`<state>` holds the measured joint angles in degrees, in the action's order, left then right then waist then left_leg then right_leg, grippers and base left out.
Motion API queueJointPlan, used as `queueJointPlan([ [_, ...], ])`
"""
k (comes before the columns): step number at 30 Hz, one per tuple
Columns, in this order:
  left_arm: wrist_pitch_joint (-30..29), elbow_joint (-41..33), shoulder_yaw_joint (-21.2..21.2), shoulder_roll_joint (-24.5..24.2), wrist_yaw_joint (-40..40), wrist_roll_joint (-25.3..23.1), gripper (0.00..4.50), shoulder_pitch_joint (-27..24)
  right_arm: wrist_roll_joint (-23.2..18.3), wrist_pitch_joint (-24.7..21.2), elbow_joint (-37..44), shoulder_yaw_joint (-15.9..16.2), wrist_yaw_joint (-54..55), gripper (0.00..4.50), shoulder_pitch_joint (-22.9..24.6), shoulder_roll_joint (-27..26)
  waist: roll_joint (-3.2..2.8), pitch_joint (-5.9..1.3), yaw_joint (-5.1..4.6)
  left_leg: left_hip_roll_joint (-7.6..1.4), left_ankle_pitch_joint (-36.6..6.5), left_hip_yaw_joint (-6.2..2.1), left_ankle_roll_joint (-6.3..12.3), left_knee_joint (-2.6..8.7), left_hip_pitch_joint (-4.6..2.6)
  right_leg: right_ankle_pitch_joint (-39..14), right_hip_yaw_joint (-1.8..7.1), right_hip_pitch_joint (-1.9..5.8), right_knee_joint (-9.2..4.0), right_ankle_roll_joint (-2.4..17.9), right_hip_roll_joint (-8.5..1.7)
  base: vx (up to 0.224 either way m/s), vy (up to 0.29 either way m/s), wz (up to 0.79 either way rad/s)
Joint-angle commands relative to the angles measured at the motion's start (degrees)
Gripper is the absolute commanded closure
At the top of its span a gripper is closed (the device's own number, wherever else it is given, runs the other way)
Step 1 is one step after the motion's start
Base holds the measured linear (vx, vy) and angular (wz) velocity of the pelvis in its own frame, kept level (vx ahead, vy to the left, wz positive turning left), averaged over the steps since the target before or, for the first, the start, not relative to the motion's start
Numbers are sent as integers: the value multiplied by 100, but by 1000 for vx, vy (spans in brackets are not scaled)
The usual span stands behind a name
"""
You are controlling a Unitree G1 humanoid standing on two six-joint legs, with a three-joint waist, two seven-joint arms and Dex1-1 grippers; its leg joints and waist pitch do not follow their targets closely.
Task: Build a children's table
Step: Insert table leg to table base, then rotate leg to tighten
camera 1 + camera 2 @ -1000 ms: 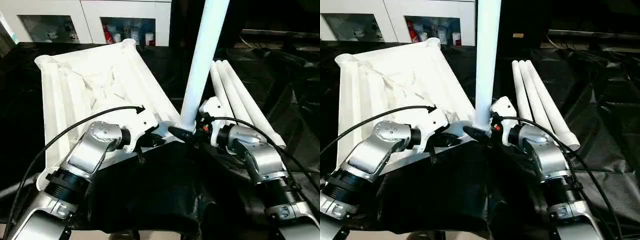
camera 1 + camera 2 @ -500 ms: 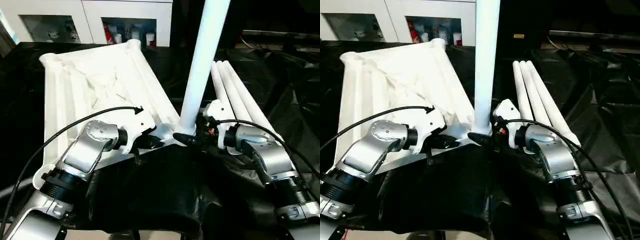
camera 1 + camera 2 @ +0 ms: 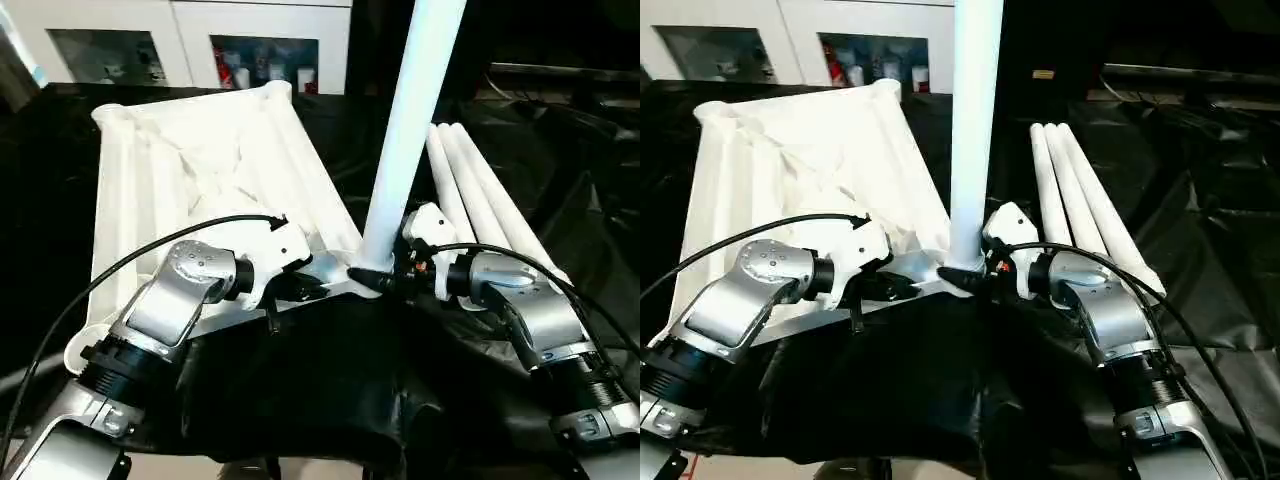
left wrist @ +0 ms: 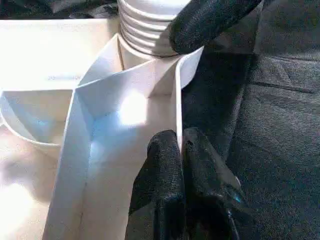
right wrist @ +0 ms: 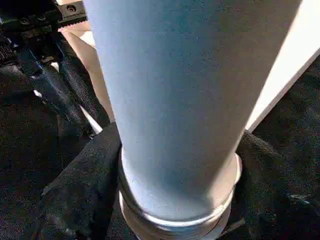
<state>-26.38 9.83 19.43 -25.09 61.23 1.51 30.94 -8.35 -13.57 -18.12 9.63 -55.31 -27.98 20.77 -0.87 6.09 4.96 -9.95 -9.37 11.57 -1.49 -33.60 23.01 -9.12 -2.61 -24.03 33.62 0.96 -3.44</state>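
Observation:
The children's table top [image 3: 200, 170] lies upside down, its ribbed underside facing up. One white leg [image 3: 405, 130] stands upright in the near right corner socket, and its threaded collar [image 4: 150, 30] is seated there. My left gripper [image 4: 180, 137] is shut on the top's thin rim wall just beside that corner. My right gripper [image 3: 375, 280] is at the leg's base and touches the collar. The right wrist view looks close up at the leg [image 5: 175, 100]. Three more legs [image 3: 470, 190] lie side by side to the right of the top.
A black sheet [image 3: 300, 380] covers the work surface and bunches up near the table's front edge. A white cabinet with glass doors [image 3: 180, 40] stands behind the table top. Cables run along both forearms.
The whole view has shifted a little. My right wrist has settled slightly at the leg's base. The table top has turned slightly clockwise, and my left gripper has moved slightly with it.

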Motion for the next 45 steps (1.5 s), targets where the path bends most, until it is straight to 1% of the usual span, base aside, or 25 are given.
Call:
queueJointPlan([
  [1,172,-282,28,30,193,202,450,63,71,14,-3,87,0,166,70,6,-20,-434,-37,-356,-998,-166,323,373,-220,-913,261,288,-298,1455,-468,0,0,0],
  [6,169,-277,30,30,211,194,450,60,45,-1,-35,98,19,175,124,-44,-18,-442,-35,-348,-954,-169,332,365,-206,-854,261,293,-288,1453,-471,0,0,0],
  [9,135,-269,23,46,197,213,450,70,-124,-143,-224,-24,182,175,249,-261,-17,-441,-37,-349,-1015,-174,316,369,-201,-981,262,294,-301,1434,-483,0,0,0],
  [11,122,-272,21,48,195,223,450,71,-123,-139,-327,-29,259,176,321,-340,-13,-450,-44,-346,-1015,-176,300,369,-201,-993,259,294,-297,1434,-475,0,0,0],
  [16,111,-291,30,39,200,231,450,58,-76,-100,-400,5,330,176,420,-404,-25,-440,-51,-350,-1186,-180,197,388,-213,-1206,262,277,-319,1363,-472,0,0,0],
  [19,106,-306,38,38,209,233,450,45,-60,-96,-426,3,357,176,435,-426,-15,-453,-53,-345,-1142,-176,208,378,-212,-1130,265,285,-309,1374,-474,0,0,0],
  [26,65,-277,24,73,145,227,450,48,-13,-56,-584,-57,613,176,396,-516,-21,-448,-52,-344,-1122,-175,221,376,-209,-1140,265,277,-310,1385,-475,0,0,0],
  [27,19,-214,12,145,20,190,450,72,20,-37,-720,-141,920,176,355,-632,-3,-456,-62,-345,-1146,-175,193,376,-204,-1230,270,281,-309,1387,-490,0,0,0],
  [28,19,-214,12,145,20,190,450,72,20,-37,-720,-141,920,176,355,-632,-10,-435,-80,-338,-1266,-179,148,390,-204,-1412,265,270,-334,1356,-483,0,0,0],
  [29,-201,122,-79,539,-641,21,450,250,103,-22,-1206,-432,1990,176,187,-1049,-16,-439,-95,-343,-1314,-182,117,389,-208,-1487,272,260,-339,1358,-497,0,0,0],
  [30,-422,458,-183,954,-1289,-108,450,434,159,10,-1642,-658,2900,176,27,-1408,-9,-382,-171,-316,-1721,-182,-107,406,-252,-2136,260,203,-413,1288,-488,0,0,0],
  [31,-422,458,-183,954,-1289,-108,450,434,159,10,-1642,-658,2900,176,27,-1408,3,-387,-182,-310,-1852,-214,-187,409,-280,-2406,245,227,-438,1210,-506,-54,5,-3],
  [32,-422,458,-183,954,-1289,-108,450,434,159,10,-1642,-658,2900,176,27,-1408,3,-387,-182,-310,-1852,-214,-187,409,-280,-2406,245,227,-438,1210,-506,-54,5,-3],
  [33,-581,956,-257,1565,-2070,-243,450,693,61,140,-2291,-950,3877,176,-254,-1945,31,-406,-206,-307,-1818,-234,-175,426,-231,-2661,246,266,-461,1014,-535,0,0,0],
  [34,-587,1015,-256,1641,-2150,-255,450,722,27,163,-2375,-987,3967,176,-296,-2019,15,-356,-246,-299,-2154,-232,-229,418,-296,-3048,232,174,-549,930,-519,0,0,0],
  [35,-577,1093,-265,1746,-2251,-254,450,755,-40,187,-2484,-1046,4085,177,-359,-2130,23,-366,-240,-284,-2282,-252,-249,403,-338,-3242,210,177,-571,854,-527,0,0,0],
  [36,-575,1149,-221,1874,-2362,-287,450,783,-142,204,-2643,-1137,4274,177,-497,-2317,-1,-370,-258,-283,-2389,-271,-232,420,-327,-3322,210,190,-600,774,-538,0,0,0],
  [37,-575,1149,-221,1874,-2362,-287,450,783,-142,204,-2643,-1137,4274,177,-497,-2317,12,-378,-280,-288,-2420,-288,-229,444,-303,-3259,194,207,-594,723,-523,0,0,0],
  [38,-582,1157,-190,1943,-2409,-302,450,790,-191,201,-2729,-1179,4391,177,-590,-2429,-3,-388,-294,-293,-2465,-295,-218,456,-307,-3149,185,203,-587,715,-511,0,0,0],
  [39,-611,1133,-167,2040,-2440,-333,450,784,-118,237,-2841,-1145,4515,177,-721,-2570,12,-382,-306,-295,-2485,-294,-213,463,-306,-3099,180,197,-589,725,-509,0,0,0],
  [40,-609,1128,-164,2040,-2437,-337,450,783,-114,236,-2842,-1144,4515,177,-724,-2578,4,-379,-318,-293,-2501,-300,-211,468,-301,-3068,172,197,-584,740,-505,0,0,0],
  [41,-604,1116,-157,2056,-2407,-358,450,780,-68,242,-2879,-1156,4531,177,-763,-2653,16,-370,-331,-297,-2559,-304,-208,487,-288,-3011,160,208,-598,720,-504,0,0,0],
  [42,-607,1120,-158,2063,-2395,-359,450,784,-57,249,-2904,-1173,4542,177,-780,-2684,7,-373,-330,-299,-2565,-312,-213,491,-289,-2997,158,209,-590,725,-510,0,0,0],
  [43,-590,1119,-156,2040,-2389,-372,450,781,-52,214,-2901,-1166,4511,177,-775,-2708,14,-359,-335,-293,-2615,-308,-210,494,-289,-3040,158,197,-600,712,-510,0,0,0],
  [45,-561,1159,-176,2034,-2402,-389,450,794,-29,254,-2989,-1175,4499,177,-811,-2754,8,-360,-328,-293,-2686,-302,-212,484,-326,-3093,168,165,-617,707,-517,0,0,0],
])
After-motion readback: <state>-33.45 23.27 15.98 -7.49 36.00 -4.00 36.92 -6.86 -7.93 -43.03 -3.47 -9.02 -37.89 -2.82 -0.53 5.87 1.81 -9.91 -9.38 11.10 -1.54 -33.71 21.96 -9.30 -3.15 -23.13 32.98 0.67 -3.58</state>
